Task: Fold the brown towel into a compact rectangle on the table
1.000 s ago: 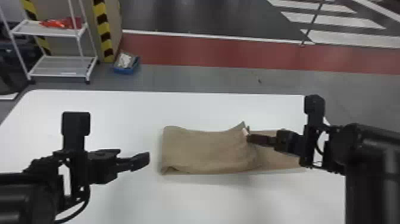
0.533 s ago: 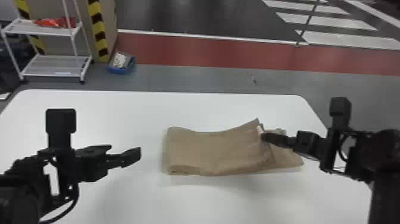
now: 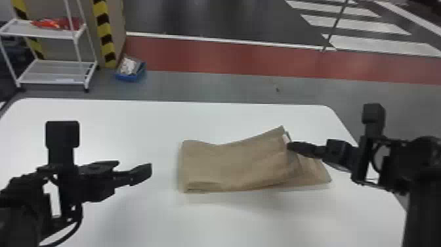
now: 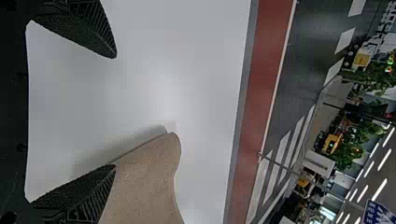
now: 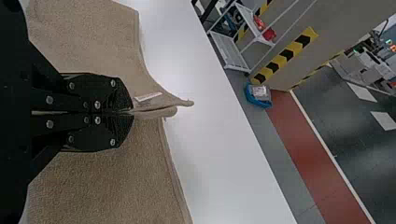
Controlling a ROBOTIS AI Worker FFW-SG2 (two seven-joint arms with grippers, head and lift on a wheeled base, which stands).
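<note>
- The white table [image 3: 229, 220] spans the foreground.
- The white shelf rack [image 3: 54, 75] stands beyond its far edge, on the left.
- The brown towel [image 3: 229, 164] lies on the table between the two grippers, partly folded, its upper layer lifted into a peak toward the right, with a lower layer spreading out beneath.
- The right gripper [image 3: 290, 146] is closed on that peak, pinching the cloth.
- The left gripper [image 3: 134, 167] sits off the towel's left end, fingers wide apart.
- A small white tag [image 5: 148, 97] shows on the towel beside the right fingertips.
</note>
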